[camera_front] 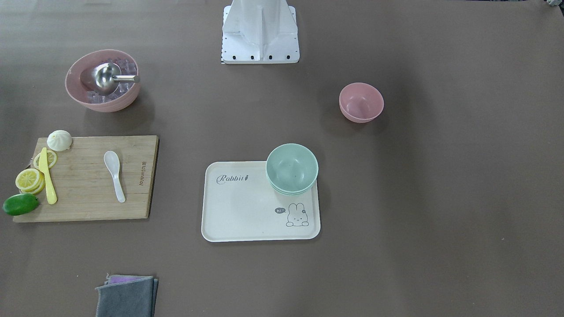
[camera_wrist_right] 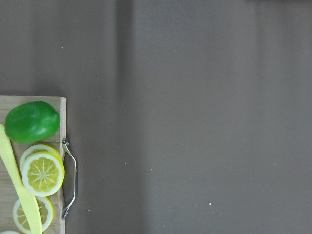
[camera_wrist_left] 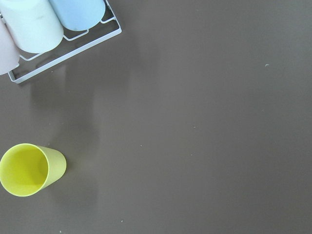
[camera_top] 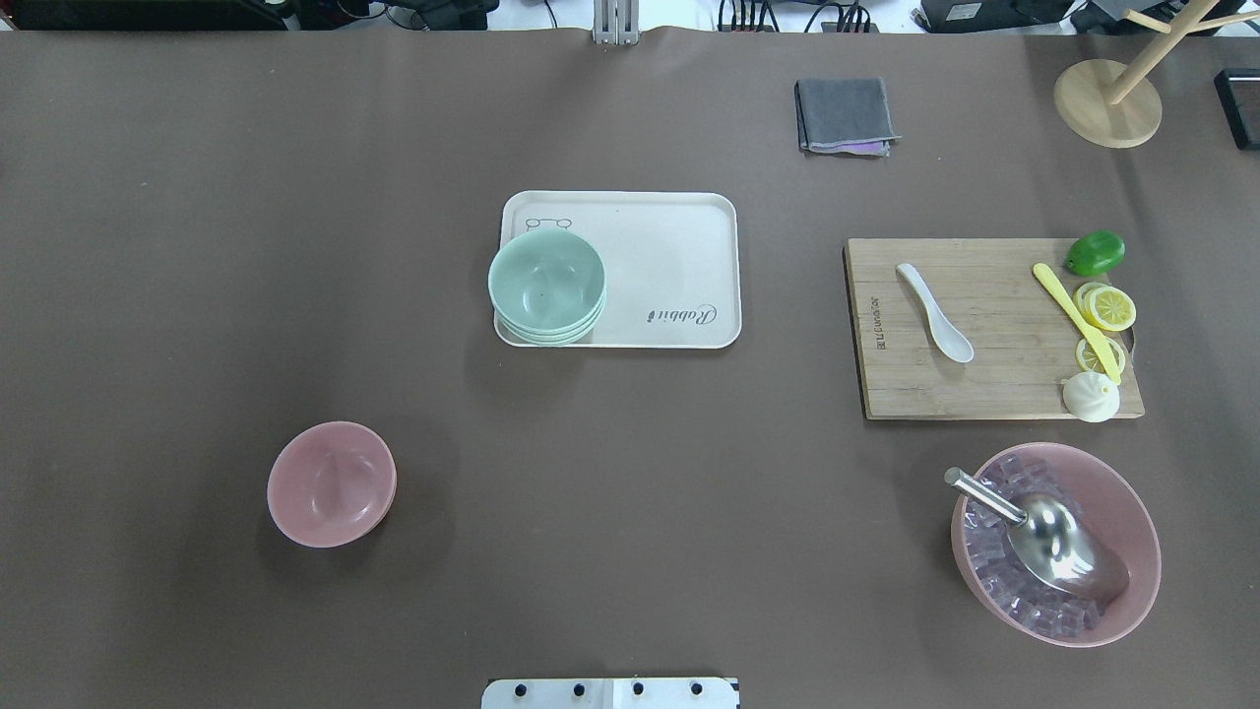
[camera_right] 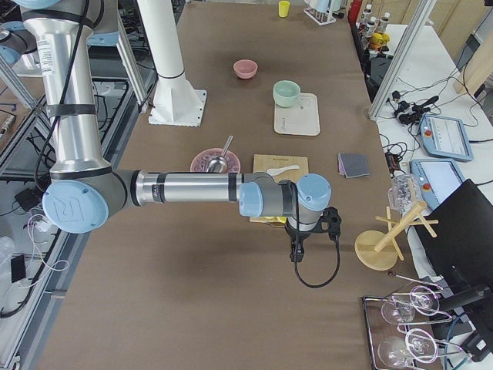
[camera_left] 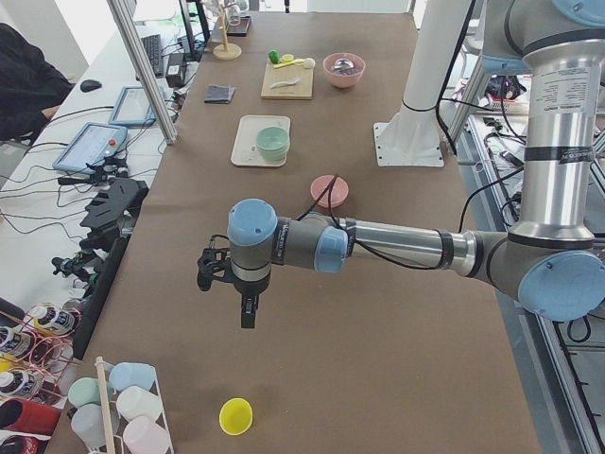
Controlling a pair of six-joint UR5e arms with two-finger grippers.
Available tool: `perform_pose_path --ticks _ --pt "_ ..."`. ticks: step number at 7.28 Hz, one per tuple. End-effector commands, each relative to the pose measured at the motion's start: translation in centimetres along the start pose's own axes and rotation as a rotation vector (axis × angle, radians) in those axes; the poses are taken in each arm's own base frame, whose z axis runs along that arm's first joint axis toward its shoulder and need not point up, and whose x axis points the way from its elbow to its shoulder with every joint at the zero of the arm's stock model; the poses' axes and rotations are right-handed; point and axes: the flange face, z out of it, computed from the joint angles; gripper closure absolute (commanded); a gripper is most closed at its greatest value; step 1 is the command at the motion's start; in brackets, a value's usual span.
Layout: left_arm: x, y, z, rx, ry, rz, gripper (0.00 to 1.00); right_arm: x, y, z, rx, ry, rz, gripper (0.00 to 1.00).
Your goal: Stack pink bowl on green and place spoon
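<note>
A small pink bowl [camera_top: 332, 483] stands empty on the brown table, on the robot's left side, and also shows in the front view [camera_front: 361, 102]. A stack of green bowls [camera_top: 547, 286] sits on a corner of the cream tray [camera_top: 679, 246]. A white spoon [camera_top: 935, 312] lies on the wooden cutting board [camera_top: 994, 384]. My left gripper [camera_left: 248, 312] hangs over the table's far left end, away from all of them. My right gripper [camera_right: 296, 253] hangs past the board at the right end. I cannot tell whether either is open or shut.
A large pink bowl [camera_top: 1055, 542] holds ice cubes and a metal scoop. A lime [camera_wrist_right: 31, 121], lemon slices and a yellow knife lie on the board. A grey cloth [camera_top: 845, 115], a wooden stand [camera_top: 1107, 103], a yellow cup [camera_wrist_left: 30, 168] and a cup rack [camera_wrist_left: 44, 29] are around.
</note>
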Motion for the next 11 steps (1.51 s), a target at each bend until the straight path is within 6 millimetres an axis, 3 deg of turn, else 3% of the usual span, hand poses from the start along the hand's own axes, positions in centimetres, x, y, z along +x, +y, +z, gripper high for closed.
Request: perform_pose_path --ticks 1,6,11 --pt "0.2 0.0 -0.3 0.005 0.0 0.002 0.02 -0.2 0.1 -0.3 0.005 -0.005 0.008 0.0" --pt "0.1 0.1 -0.1 0.001 -0.002 -0.002 0.02 -2.0 -0.4 -2.0 0.034 -0.01 -0.001 0.0" --pt "0.1 0.1 -0.1 0.0 -0.002 -0.007 0.02 -2.4 -0.8 -2.2 0.038 -0.013 0.009 0.0"
